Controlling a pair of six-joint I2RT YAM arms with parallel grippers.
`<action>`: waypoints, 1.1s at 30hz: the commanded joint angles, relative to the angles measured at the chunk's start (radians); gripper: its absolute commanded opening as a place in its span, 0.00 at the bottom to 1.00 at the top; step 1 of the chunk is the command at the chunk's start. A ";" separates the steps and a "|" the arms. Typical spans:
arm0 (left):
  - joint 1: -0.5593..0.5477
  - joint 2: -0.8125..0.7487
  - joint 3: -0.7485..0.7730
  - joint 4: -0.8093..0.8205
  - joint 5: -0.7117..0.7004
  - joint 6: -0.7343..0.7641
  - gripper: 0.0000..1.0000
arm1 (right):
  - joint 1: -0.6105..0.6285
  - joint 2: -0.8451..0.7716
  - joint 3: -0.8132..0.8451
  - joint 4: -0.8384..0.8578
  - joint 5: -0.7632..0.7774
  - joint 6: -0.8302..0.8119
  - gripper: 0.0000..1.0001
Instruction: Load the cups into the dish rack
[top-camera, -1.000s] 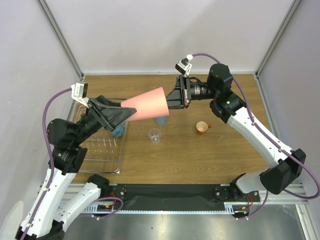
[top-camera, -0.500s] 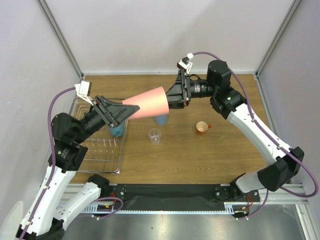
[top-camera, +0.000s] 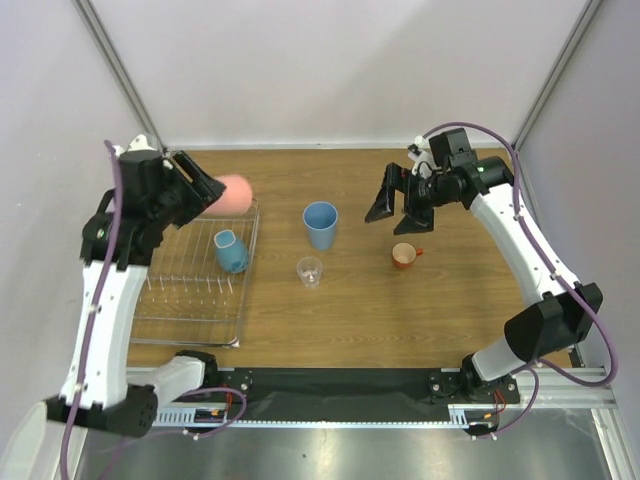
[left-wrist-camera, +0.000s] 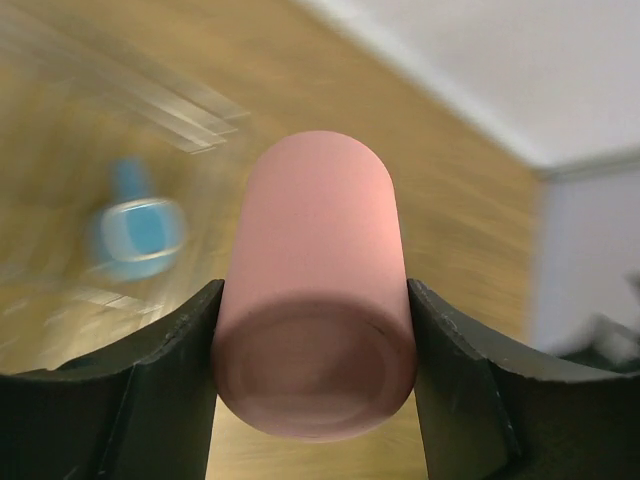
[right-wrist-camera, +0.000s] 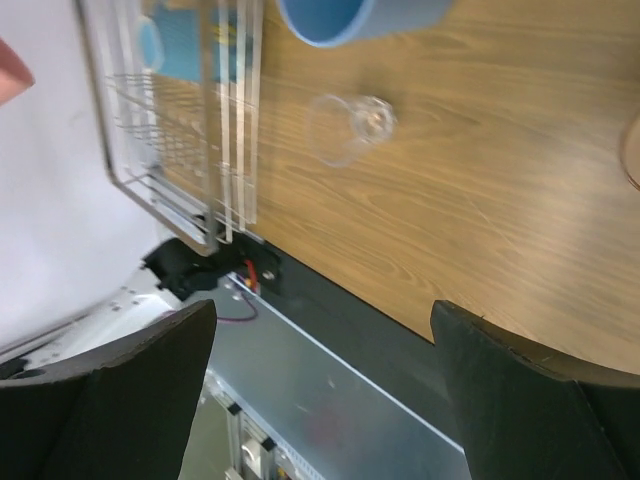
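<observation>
My left arm is raised high at the elbow, its forearm reaching over the far left corner of the table; my left gripper (left-wrist-camera: 312, 300) is closed partway on the pink tumbler (left-wrist-camera: 315, 230), one finger pressed against each side of it; the tumbler lies on its side in the air (one round end faces my wrist camera), over the far edge of the dish rack (top-camera: 195, 318); my right arm stretches in from the right side, elbow low, and my right gripper (top-camera: 396, 208) hangs with its fingers spread wide and nothing between them, above the wood near the orange mug (top-camera: 404, 255); the blue-grey mug (top-camera: 231, 251) sits inside the rack by its right edge; the light-blue tumbler (top-camera: 320, 225) stands upright mid-table, the clear glass (top-camera: 310, 271) just nearer than it; the table (top-camera: 400, 320) is brown wood grain; pale walls (top-camera: 330, 70) close it in, with metal posts (top-camera: 120, 70) at the corners.
</observation>
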 joint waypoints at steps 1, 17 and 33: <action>0.043 0.062 0.024 -0.203 -0.264 0.052 0.00 | -0.002 0.015 0.054 -0.113 0.069 -0.096 0.95; 0.203 0.404 0.065 -0.158 -0.401 0.097 0.00 | -0.020 0.224 0.245 -0.165 0.104 -0.153 0.95; 0.198 0.788 0.312 -0.193 -0.217 0.108 0.00 | -0.026 0.353 0.344 -0.151 0.058 -0.128 0.94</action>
